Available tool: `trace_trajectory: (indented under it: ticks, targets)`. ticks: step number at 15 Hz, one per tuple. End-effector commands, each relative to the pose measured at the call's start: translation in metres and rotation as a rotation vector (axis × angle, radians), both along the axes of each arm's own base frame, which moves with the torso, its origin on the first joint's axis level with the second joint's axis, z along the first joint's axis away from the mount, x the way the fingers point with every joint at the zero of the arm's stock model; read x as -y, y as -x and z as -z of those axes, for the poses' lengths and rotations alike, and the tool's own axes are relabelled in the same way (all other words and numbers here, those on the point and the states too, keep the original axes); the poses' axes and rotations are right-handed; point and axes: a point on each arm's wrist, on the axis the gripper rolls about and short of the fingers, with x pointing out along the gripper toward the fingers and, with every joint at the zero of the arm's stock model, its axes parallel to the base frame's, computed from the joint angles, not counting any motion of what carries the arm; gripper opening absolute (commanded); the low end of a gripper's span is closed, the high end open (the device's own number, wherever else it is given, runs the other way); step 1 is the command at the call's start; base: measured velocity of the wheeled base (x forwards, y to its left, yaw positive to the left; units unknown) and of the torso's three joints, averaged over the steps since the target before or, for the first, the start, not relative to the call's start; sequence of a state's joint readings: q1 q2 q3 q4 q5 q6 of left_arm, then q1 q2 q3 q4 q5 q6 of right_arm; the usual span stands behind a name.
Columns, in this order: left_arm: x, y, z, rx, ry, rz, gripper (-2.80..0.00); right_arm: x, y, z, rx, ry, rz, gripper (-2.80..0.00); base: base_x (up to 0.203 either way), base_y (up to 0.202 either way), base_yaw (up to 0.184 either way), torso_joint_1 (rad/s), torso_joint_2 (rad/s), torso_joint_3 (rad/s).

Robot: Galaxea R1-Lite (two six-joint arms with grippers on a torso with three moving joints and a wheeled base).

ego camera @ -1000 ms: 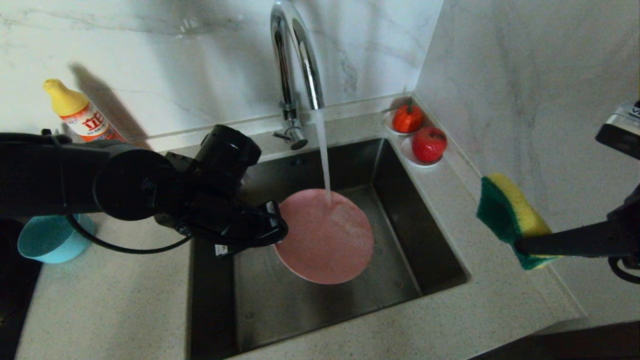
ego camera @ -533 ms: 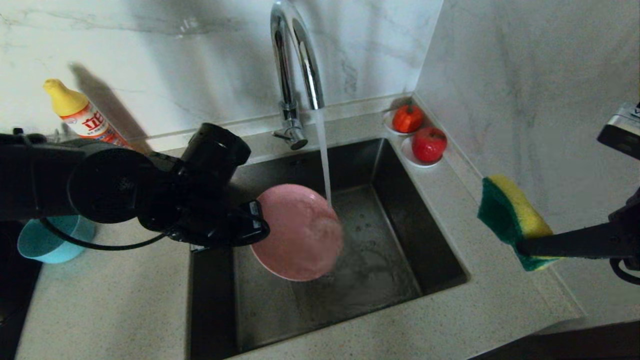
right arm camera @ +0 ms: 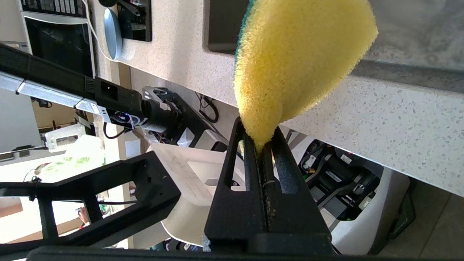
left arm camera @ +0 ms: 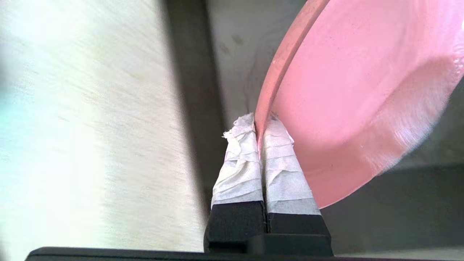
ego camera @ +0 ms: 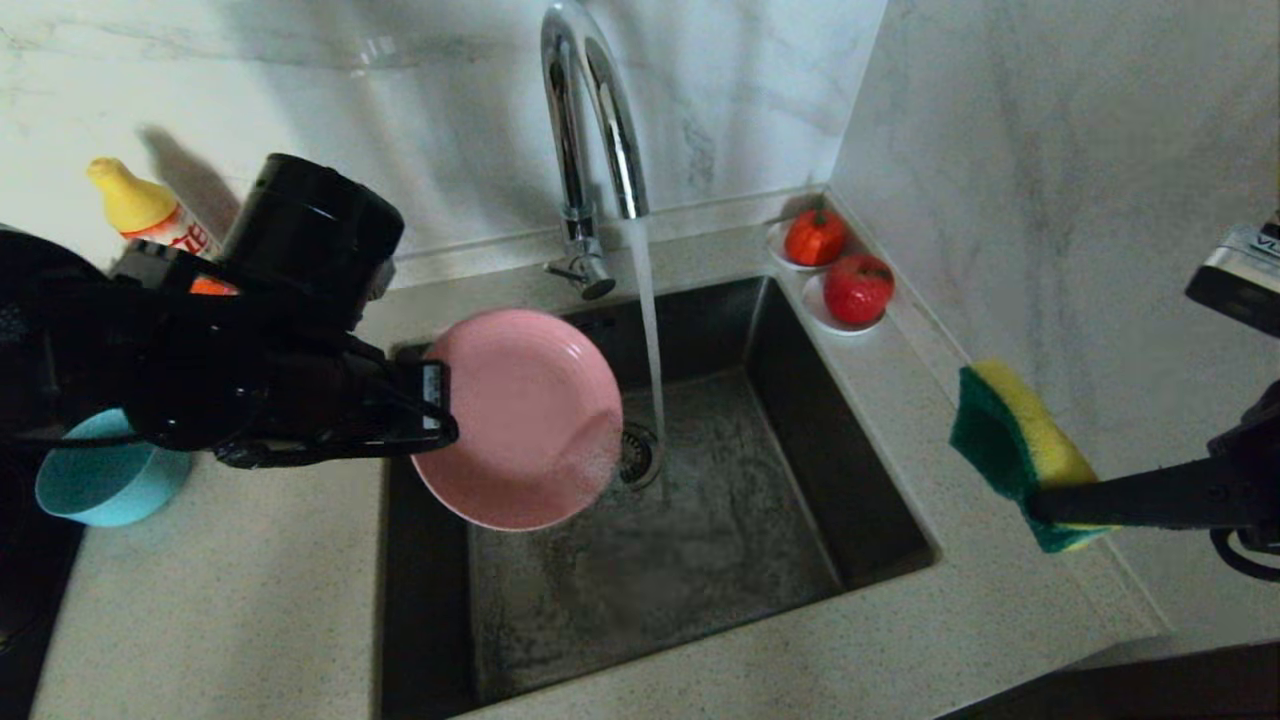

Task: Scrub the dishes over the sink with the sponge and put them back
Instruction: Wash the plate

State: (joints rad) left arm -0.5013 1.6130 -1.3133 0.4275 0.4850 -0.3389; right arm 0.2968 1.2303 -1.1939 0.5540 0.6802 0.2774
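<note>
Countertop (ego camera: 250, 620), sink (ego camera: 800, 480) under running tap (ego camera: 590, 120) | left gripper (ego camera: 445, 405) clamped on pink plate (ego camera: 520, 420) rim above basin | right gripper (ego camera: 1045, 495) pinching sponge (ego camera: 1010, 440) beside sink

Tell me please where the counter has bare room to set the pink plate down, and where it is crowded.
Bare counter lies left of the sink, in front of the teal bowl; a bare strip runs along the sink's front edge. The back right corner is crowded by two saucers with red fruit; the left arm covers the bottle area.
</note>
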Motion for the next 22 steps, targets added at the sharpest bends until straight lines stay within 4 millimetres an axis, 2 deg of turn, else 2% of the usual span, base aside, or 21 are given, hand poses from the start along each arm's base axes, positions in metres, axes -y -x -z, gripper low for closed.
trace_trajectory:
  ticks: [1, 9, 11, 14, 19, 22]
  targets:
    - [-0.007, 0.014, -0.017, 0.068, -0.039, -0.020, -2.80, 0.000, 0.001, 0.000, -0.004, -0.002, -0.002, -2.80, 0.000, 0.000, 0.000, 0.000, 0.00, 0.000]
    - [-0.010, 0.030, -0.050, 0.249, -0.300, 0.071, -2.80, 0.001, -0.001, 0.006, -0.017, 0.002, 0.003, -2.80, 0.000, 0.000, 0.000, 0.000, 0.00, 0.000]
    - [-0.013, 0.038, -0.053, 0.278, -0.351, 0.097, -2.80, 0.001, -0.001, 0.008, -0.014, 0.001, 0.003, -2.80, 0.000, 0.000, 0.000, 0.000, 0.00, 0.000]
    - [-0.014, 0.039, -0.060, 0.370, -0.418, 0.115, -2.80, 0.000, -0.001, 0.009, -0.017, 0.002, 0.003, -2.80, 0.000, 0.000, 0.000, 0.000, 0.00, 0.000]
    - [-0.010, 0.032, -0.061, 0.626, -0.539, 0.096, -2.80, 0.000, -0.002, 0.009, -0.019, 0.002, 0.003, -2.80, 0.000, 0.000, 0.000, 0.000, 0.00, 0.000]
    - [-0.009, 0.030, -0.053, 0.691, -0.604, 0.087, -2.80, 0.000, -0.002, 0.008, -0.017, 0.002, 0.003, -2.80, 0.000, 0.000, 0.000, 0.000, 0.00, 0.000]
